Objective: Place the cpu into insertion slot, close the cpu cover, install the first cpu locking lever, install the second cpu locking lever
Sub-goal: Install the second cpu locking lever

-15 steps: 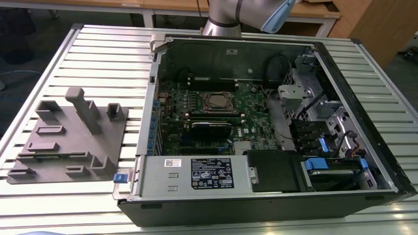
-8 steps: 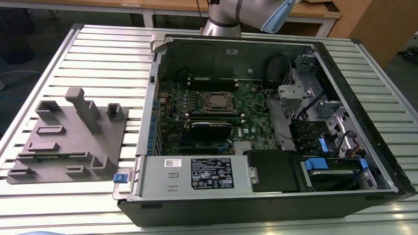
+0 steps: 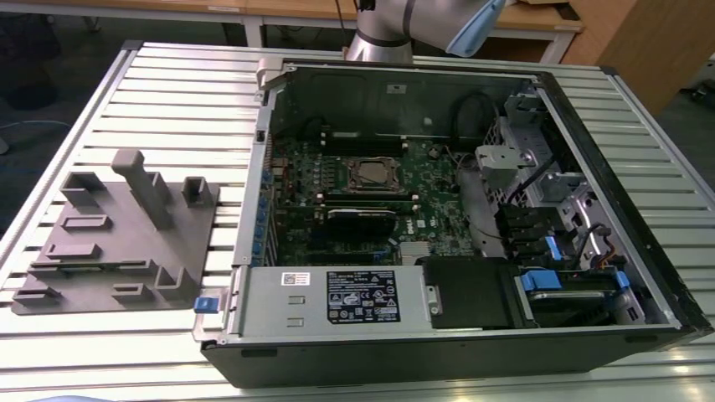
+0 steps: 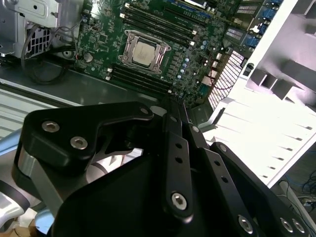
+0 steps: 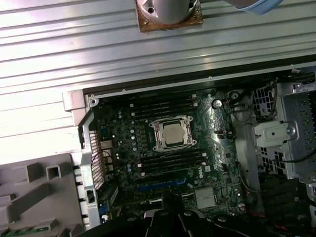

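Close to the camera in the second wrist view, the gripper [image 4: 173,113] is a big black shape, and its jaws look pressed together with nothing between them. It hangs high above the open computer case [image 3: 625,276], well apart from the parts inside. Farther down, on the green motherboard [image 5: 123,148], sits the insertion slot [image 5: 171,134]. The cpu [image 5: 172,133] is already lying in it, with its grey metal top showing. The cpu cover [image 5: 156,136] looks folded down flat around the cpu, like a silver frame. So the first two jobs look done. I cannot tell if the two locking levers are hooked down, because they are too thin to make out, so those jobs may be left. Long black memory slots [image 5: 170,159] lie just beside the insertion slot. Off to the exterior view's left, outside the case, a grey holder tray [image 3: 117,243] rests on the ribbed metal counter [image 3: 179,92]. Farthest away, the arm's base [image 3: 380,42] stands behind the case
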Controlling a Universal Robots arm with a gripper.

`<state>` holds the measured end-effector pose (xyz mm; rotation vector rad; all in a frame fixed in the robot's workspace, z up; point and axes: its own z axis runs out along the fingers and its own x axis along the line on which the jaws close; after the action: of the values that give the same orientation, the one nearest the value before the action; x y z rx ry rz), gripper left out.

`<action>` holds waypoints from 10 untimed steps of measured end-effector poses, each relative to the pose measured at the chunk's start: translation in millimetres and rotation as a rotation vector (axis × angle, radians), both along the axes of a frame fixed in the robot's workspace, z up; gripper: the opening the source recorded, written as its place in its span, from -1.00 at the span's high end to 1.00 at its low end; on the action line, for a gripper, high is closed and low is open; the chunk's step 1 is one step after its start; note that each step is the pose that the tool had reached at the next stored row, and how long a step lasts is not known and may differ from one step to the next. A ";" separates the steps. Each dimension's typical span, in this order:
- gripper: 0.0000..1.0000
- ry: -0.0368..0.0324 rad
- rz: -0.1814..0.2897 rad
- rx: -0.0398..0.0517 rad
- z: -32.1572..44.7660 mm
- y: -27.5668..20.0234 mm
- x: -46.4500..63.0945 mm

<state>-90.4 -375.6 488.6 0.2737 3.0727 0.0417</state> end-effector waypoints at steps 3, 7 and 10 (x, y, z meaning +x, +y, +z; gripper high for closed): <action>0.79 0.0000 0.000 0.0000 -2.0 0.0 0.0; 0.79 0.0000 0.000 0.0000 -2.9 0.0 0.0; 0.79 0.0000 0.000 0.0000 -4.0 0.0 0.0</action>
<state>-90.4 -375.6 484.6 0.2738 3.0727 0.0418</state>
